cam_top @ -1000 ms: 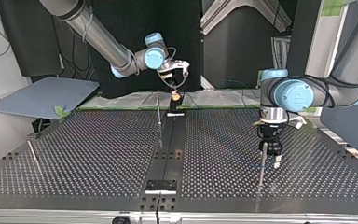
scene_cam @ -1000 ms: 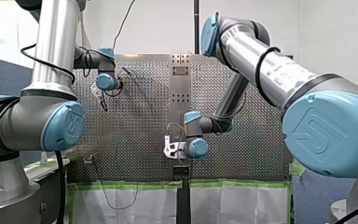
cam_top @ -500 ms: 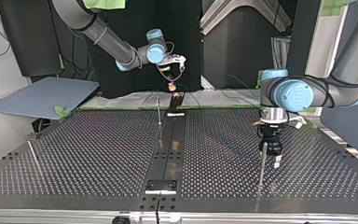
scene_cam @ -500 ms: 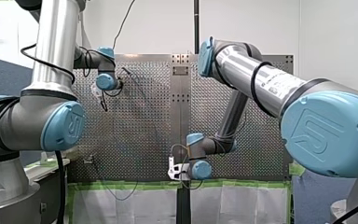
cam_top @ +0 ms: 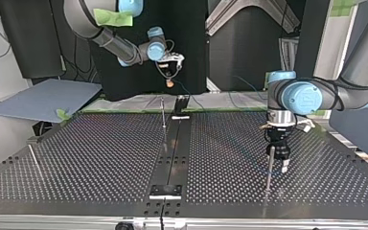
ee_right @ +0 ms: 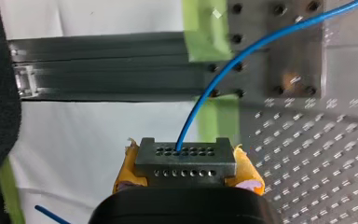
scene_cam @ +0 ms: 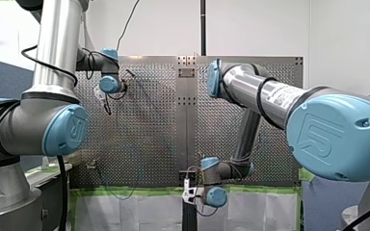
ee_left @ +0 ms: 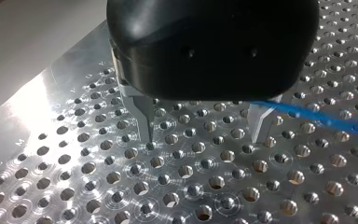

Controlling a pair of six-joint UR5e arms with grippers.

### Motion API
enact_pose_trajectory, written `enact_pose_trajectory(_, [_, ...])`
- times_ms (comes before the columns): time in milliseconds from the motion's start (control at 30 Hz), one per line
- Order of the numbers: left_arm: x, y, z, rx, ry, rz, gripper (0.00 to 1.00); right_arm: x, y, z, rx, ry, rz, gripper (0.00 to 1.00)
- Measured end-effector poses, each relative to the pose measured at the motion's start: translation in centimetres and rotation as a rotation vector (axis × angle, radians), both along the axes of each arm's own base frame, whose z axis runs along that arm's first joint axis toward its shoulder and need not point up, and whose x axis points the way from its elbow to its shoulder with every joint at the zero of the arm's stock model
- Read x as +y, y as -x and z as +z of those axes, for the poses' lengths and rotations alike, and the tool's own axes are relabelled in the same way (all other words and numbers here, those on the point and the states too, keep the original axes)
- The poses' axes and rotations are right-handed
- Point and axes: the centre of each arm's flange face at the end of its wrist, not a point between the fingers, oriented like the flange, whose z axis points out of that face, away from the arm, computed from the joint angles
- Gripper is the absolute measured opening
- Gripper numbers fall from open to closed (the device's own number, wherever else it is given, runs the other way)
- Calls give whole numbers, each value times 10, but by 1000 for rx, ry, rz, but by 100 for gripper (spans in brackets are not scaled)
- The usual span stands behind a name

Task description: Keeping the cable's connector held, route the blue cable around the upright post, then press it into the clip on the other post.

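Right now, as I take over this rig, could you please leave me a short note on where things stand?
Right gripper: jaws shut on the connector, held in the air beyond the table's far edge in the top view.
Left gripper: jaws open and empty, low over the perforated table, beside the side post.
Blue cable: runs out of the connector and passes beside one left finger, ungripped.
Done: connector grasped.
Left: routing and clipping. I see no wrap around the side post or the middle post, and cannot make out the clip.
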Motion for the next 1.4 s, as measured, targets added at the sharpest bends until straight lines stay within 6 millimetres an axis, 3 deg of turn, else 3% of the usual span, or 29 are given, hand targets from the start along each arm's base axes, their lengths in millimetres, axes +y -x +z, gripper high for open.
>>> enact_pose_trajectory(300, [0,0,0,0,1,1,100,11,30,-54,14,-69,-41,0])
enact_pose_trajectory(667, [0,0,0,-1,2,1,100,8,44,-62,36,-87,-68,0])
enact_pose_trajectory(867, [0,0,0,-1,2,1,100,6,49,-52,36,-77,-76,0])
enact_pose_trajectory(1400, [1,-1,0,-2,9,2,100,-1,61,23,-43,59,-113,0])
